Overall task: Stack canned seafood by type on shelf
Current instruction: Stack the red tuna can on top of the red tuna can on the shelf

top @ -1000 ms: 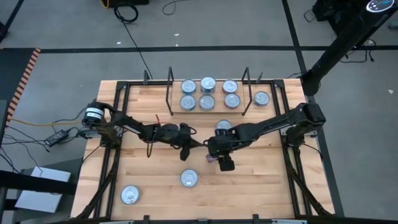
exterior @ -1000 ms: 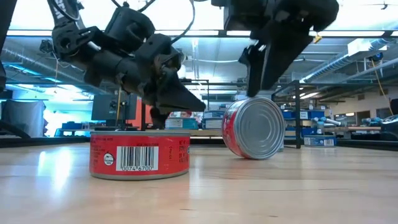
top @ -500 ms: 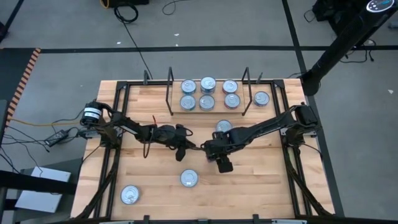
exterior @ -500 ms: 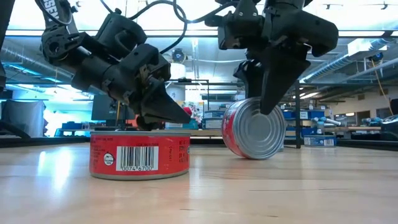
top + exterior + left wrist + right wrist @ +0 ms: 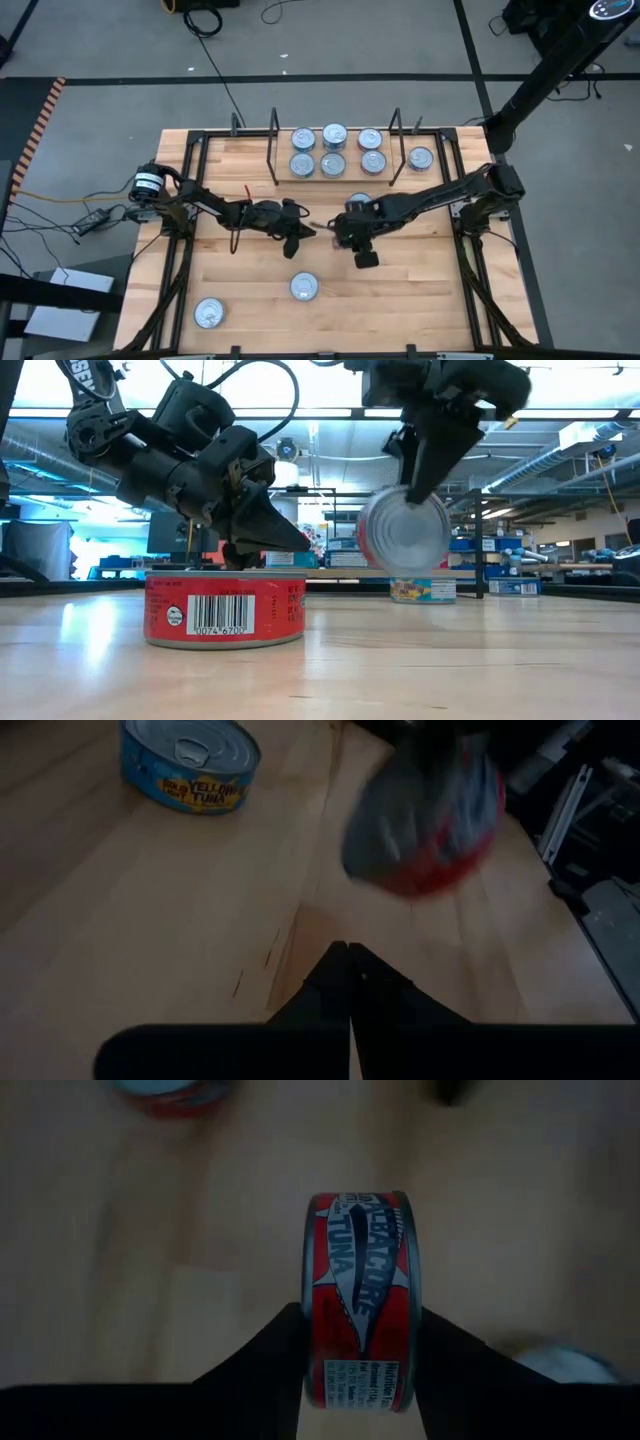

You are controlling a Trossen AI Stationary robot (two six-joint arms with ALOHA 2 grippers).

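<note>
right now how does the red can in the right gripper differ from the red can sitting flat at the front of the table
The held red can is off the table, clamped on edge between the right gripper's fingers; the front red can rests on the wood, touched by nothing.
The held can's round silver face points sideways; the front can lies flat, its barcode side showing in the low view.
Both are flat round tins with red labels.

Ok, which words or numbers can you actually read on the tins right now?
"YELLOW... TUNA" on the blue tin, partly cut off.
"ALBACORE TUNA" on the red tin held in the right pincer; its small print is unreadable.
"0074 6700" under the barcode on the red tin lying flat.
Shelf tins: too small.
</note>
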